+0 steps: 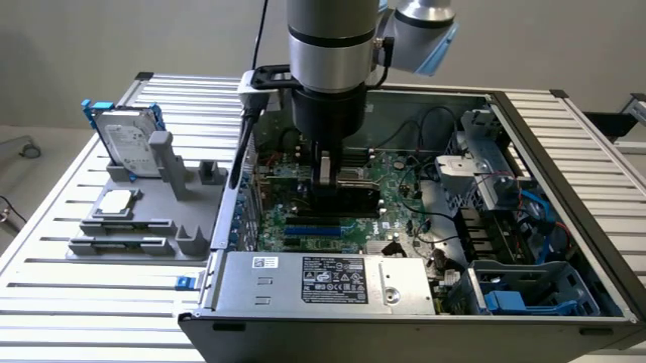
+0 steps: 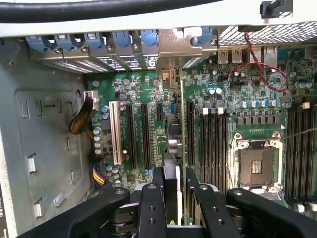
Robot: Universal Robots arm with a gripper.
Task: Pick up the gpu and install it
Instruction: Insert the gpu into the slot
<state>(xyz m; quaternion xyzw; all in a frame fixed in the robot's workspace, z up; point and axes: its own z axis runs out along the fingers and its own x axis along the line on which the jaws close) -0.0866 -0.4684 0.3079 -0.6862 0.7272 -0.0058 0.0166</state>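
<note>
The gpu (image 1: 349, 198) is a thin black card standing on edge over the green motherboard (image 1: 394, 170) inside the open computer case (image 1: 565, 136). My gripper (image 1: 325, 175) reaches straight down into the case and is shut on the card's upper edge. In the wrist view the gpu (image 2: 172, 144) runs edge-on between my two black fingers (image 2: 151, 198), and its silver bracket (image 2: 179, 47) sits against the case's rear slot openings. The card stands between the black expansion slots (image 2: 132, 134) and the memory slots (image 2: 210, 144). Whether it is seated in a slot I cannot tell.
A grey fixture (image 1: 141, 227) at the exterior view's left holds a silver hard drive in a blue frame (image 1: 129, 140). The power supply (image 1: 323, 280) lies along the case's near side, next to a drive cage (image 1: 535, 291). A bare CPU socket (image 2: 255, 163) and red wires (image 2: 257, 69) are beside the card.
</note>
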